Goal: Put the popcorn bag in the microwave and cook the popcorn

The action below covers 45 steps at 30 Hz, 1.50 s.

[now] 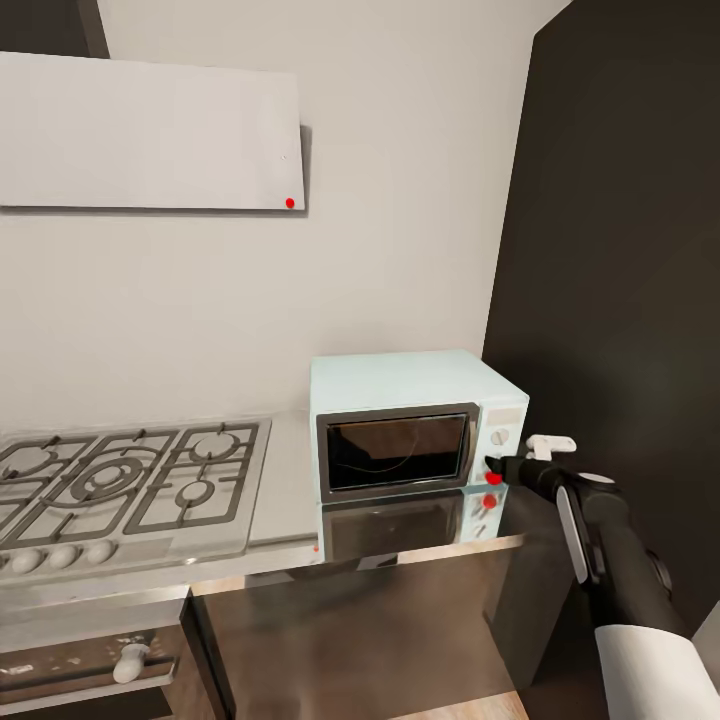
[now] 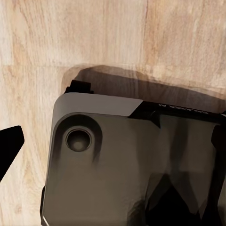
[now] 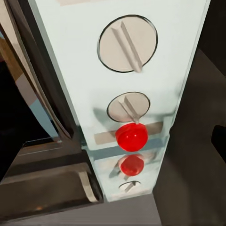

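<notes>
Popcorn bag hidden from sight. Microwave [image 1: 415, 425] set on countertop [image 1: 285, 480] right of gas hob [image 1: 125, 480], door shut, facing near, long axis left-right. Right gripper [image 1: 497, 467] at control panel, beside red dot [image 3: 131, 136]; finger spread cannot be told. Left gripper state cannot be told.

Right arm [image 1: 610, 560] stretched forward and up, white forearm into black wrist, right hand [image 1: 503, 468] leading with its dark tip out front; whether its fingers are parted can't be told
</notes>
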{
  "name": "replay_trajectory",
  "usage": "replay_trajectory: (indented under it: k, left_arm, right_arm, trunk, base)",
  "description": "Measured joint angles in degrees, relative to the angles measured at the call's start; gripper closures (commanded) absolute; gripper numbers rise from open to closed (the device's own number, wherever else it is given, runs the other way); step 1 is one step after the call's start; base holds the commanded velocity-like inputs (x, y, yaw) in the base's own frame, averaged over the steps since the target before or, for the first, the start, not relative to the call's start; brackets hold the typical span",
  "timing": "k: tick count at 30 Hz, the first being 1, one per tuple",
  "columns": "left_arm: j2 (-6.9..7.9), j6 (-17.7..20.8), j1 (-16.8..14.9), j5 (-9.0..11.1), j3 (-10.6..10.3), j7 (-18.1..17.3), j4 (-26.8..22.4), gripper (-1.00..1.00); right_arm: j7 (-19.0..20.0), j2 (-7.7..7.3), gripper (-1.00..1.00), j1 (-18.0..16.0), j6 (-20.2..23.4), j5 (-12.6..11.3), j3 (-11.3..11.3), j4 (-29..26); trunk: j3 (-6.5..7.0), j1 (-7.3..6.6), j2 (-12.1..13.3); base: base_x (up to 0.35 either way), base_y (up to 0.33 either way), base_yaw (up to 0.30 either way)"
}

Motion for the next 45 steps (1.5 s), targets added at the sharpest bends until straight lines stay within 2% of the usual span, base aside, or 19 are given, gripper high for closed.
replay_trajectory:
  k: [5, 8, 9, 12, 18, 19, 36, 40, 45]
  left_arm:
    - [-0.02, 0.0, 0.0, 0.0, 0.0, 0.0, 0.0, -1.0]
    - [0.0, 0.0, 0.0, 0.0, 0.0, 0.0, 0.0, -1.0]
    - [-0.02, 0.0, 0.0, 0.0, 0.0, 0.0, 0.0, -1.0]
    - [-0.01, 0.0, 0.0, 0.0, 0.0, -0.1, 0.0, -1.0]
    - [-0.03, 0.0, 0.0, 0.0, 0.0, 0.0, 0.0, -1.0]
    - [-0.03, 0.0, 0.0, 0.0, 0.0, 0.0, 0.0, -1.0]
    - [-0.08, 0.0, 0.0, -0.1, 0.0, 0.0, 0.0, -1.0]
    - [-0.43, 0.0, 0.0, 0.1, 0.1, 0.1, 0.1, -1.0]
    - [-0.43, 0.0, 0.0, 0.1, 0.1, 0.1, 0.1, -1.0]
  right_arm:
    - [-0.3, 0.07, -1.0, 0.0, -0.4, 0.4, 0.0, 0.6]
    - [-0.7, 0.18, -1.0, 0.0, -3.2, 1.6, 0.0, 3.7]
    - [-0.8, 0.15, -1.0, 0.0, -5.3, 2.0, -0.2, 6.6]
    - [-0.9, 0.02, -1.0, 0.0, -8.3, 2.2, -0.3, 9.6]
    - [-1.0, 0.06, -1.0, 0.0, -9.7, 2.2, -0.4, 10.9]
    - [-1.1, 0.06, 1.0, 0.0, -9.8, 2.1, -0.4, 11.0]
    - [-2.4, -0.64, 1.0, 0.0, -13.5, 2.3, -0.4, 13.1]
    - [-2.1, -0.61, 1.0, -0.2, -12.3, 2.6, -0.7, 12.6]
    - [-2.0, -1.2, 1.0, -0.2, -12.3, 4.2, -0.7, 12.8]
  trunk:
    - [0.0, 0.0, 0.0]
    - [0.0, 0.0, 0.0]
    - [0.0, 0.0, 0.0]
    - [0.0, 0.0, 0.0]
    - [0.0, 0.0, 0.0]
    - [0.0, 0.0, 0.0]
    - [0.0, 0.0, 0.0]
    - [0.0, 0.0, 0.0]
    - [0.0, 0.0, 0.0]
  base:
    - [0.0, 0.0, 0.0]
    - [0.0, 0.0, 0.0]
    - [0.0, 0.0, 0.0]
    - [0.0, 0.0, 0.0]
    - [0.0, 0.0, 0.0]
    - [0.0, 0.0, 0.0]
    - [0.0, 0.0, 0.0]
    - [0.0, 0.0, 0.0]
    - [0.0, 0.0, 0.0]
